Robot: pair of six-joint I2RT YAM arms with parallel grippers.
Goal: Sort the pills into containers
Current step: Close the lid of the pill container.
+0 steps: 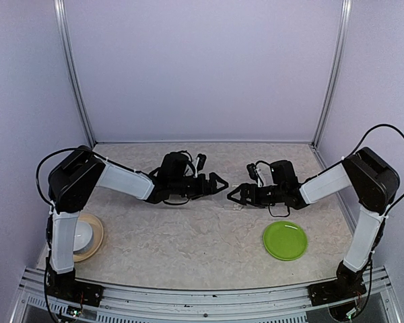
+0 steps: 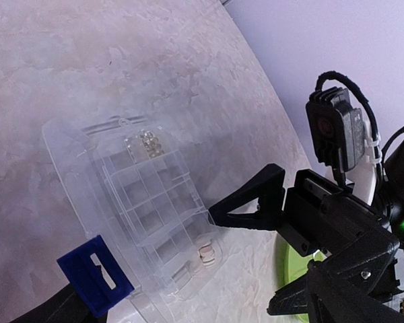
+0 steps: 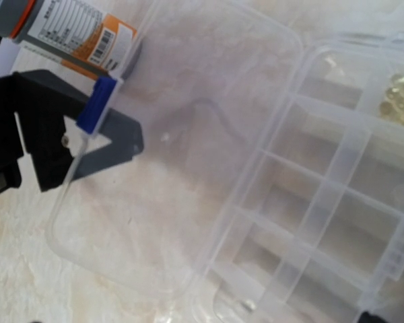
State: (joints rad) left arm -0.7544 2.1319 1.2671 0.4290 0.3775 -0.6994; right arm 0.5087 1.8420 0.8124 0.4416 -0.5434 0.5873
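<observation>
Pale lilac back wall (image 1: 202, 67), same colour on both sides, w/ two slim aluminium uprights (image 1: 73, 74) at the rear corners. Table (image 1: 188, 235) is beige and marbled (stone-look, matte). Grooved metal rail (image 1: 202, 296) runs along the near edge. Light's soft & even, shadows faint.

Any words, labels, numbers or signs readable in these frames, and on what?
No text can be read.
Bottle, white-and-orange label: small print and a barcode, too blurred to read.
Clear organizer box, blue latch, green plate: no markings visible.
</observation>
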